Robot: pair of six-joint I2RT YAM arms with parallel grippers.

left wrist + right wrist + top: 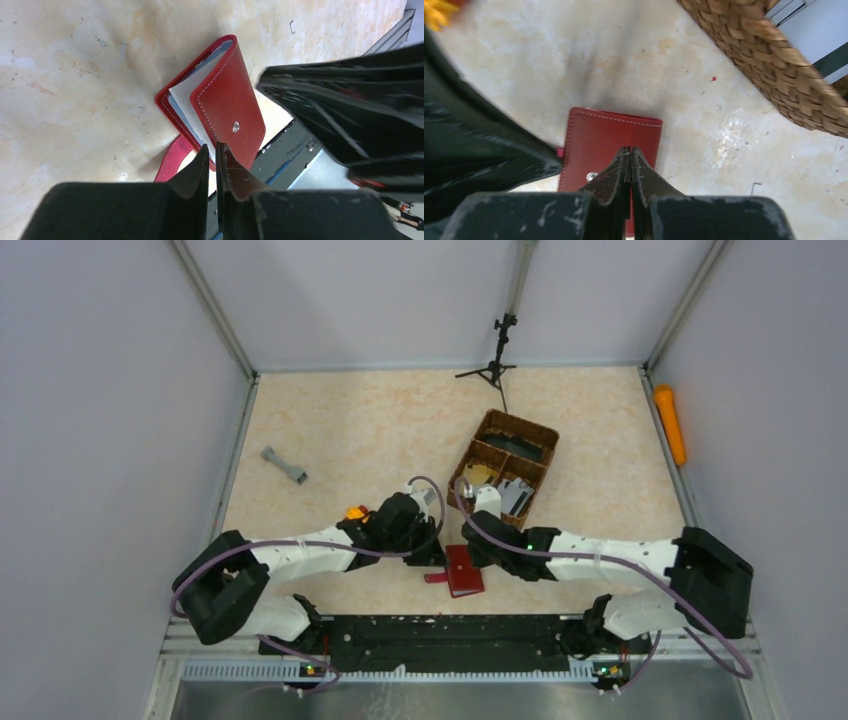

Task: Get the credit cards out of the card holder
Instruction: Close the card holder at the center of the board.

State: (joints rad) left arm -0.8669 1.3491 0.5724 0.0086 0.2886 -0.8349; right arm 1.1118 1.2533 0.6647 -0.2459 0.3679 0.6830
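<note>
Across the whole overhead view, showed a pale marbled table walled in grey. Showed two white-and-black arms reaching in from the near edge and meeting at the middle: left arm, right arm.

Just beyond their wrists, showed a brown wicker basket, divided into compartments and set aslant.

Between the two wrists, near the front edge, showed the card holder, dark red, on the table and apart from the basket. Seen from the left wrist, showed its front cover standing a little open, with pale leaves between the covers; could not tell whether cards or lining.

Showed the left gripper with fingers drawn almost together, above the holder's near edge. Showed the right gripper with jaws pressed flat together, tips over the red cover.

Inside the basket's near compartments, showed flat grey-silver cards and a tan-gold card.

Elsewhere, showed an orange cylinder by the right wall, a small black tripod at the far edge, a grey bar to the left, and an orange block by the left wrist.

On the holder, showed a red side tab and a tiny metal snap.
</note>
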